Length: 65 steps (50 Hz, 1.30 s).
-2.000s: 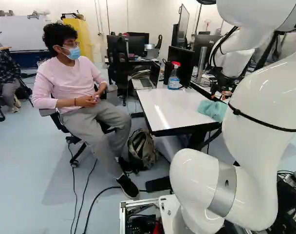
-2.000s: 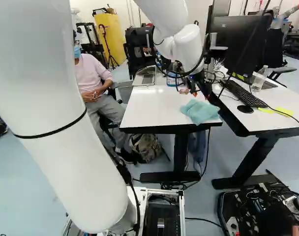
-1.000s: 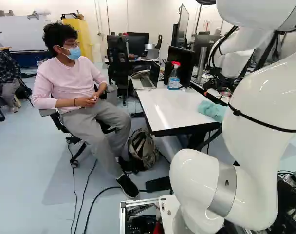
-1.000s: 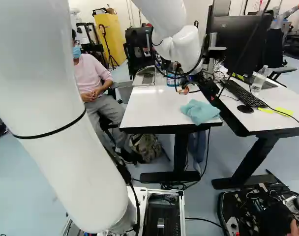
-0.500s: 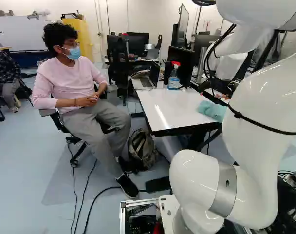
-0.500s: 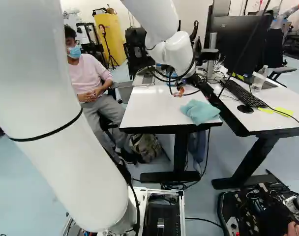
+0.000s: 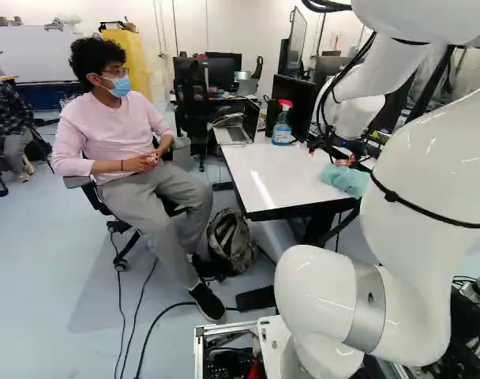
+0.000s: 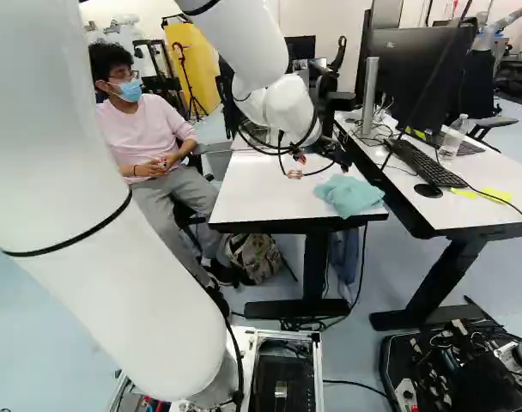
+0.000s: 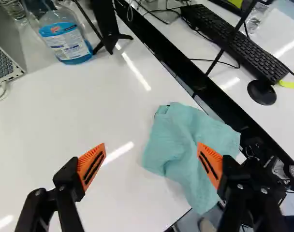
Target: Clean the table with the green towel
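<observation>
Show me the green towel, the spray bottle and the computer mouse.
Green towel (image 9: 183,145): wrist view, near the cloth's middle.
Spray bottle (image 9: 67,44): wrist view, on its label.
Computer mouse (image 9: 262,93): wrist view, on its black top.

A robotics lab: white robot arm (image 7: 414,237) beside computer desks (image 8: 484,199).

Yellow cabinet (image 8: 192,69), pale wall (image 7: 264,24), blue-grey floor (image 7: 58,316)

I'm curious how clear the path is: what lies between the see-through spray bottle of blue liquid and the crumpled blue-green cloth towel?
Just bare white tabletop between the bottle and the towel, as the wrist view shows.
</observation>
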Motion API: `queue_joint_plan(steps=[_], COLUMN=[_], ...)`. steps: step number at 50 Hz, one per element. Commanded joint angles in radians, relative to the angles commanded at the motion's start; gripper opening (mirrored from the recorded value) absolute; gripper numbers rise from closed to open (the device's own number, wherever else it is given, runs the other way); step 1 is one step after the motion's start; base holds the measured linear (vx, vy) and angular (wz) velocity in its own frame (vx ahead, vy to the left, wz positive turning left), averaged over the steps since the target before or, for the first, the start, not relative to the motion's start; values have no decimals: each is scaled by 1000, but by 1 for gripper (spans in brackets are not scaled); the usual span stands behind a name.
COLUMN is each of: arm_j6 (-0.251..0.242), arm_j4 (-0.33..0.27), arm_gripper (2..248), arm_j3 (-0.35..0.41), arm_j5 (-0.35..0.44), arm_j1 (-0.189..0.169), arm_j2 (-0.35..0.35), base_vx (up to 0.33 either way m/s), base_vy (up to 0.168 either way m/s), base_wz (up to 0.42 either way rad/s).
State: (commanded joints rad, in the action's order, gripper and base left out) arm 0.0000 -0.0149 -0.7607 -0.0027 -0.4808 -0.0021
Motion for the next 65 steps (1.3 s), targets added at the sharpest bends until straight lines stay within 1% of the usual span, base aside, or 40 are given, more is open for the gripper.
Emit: queue_joint_plan(steps=[18, 44, 65], arm_j6=[0, 0, 0], arm_j4=[3, 8, 11], arm_gripper=[247, 247, 247], arm_j3=[125, 342, 480], arm_j5=[163, 445, 624], arm_j1=[90, 244, 343], arm_j2=[52, 143, 201], base_vx=[0, 0, 0], base_vy=[0, 0, 0], base_wz=[0, 0, 0])
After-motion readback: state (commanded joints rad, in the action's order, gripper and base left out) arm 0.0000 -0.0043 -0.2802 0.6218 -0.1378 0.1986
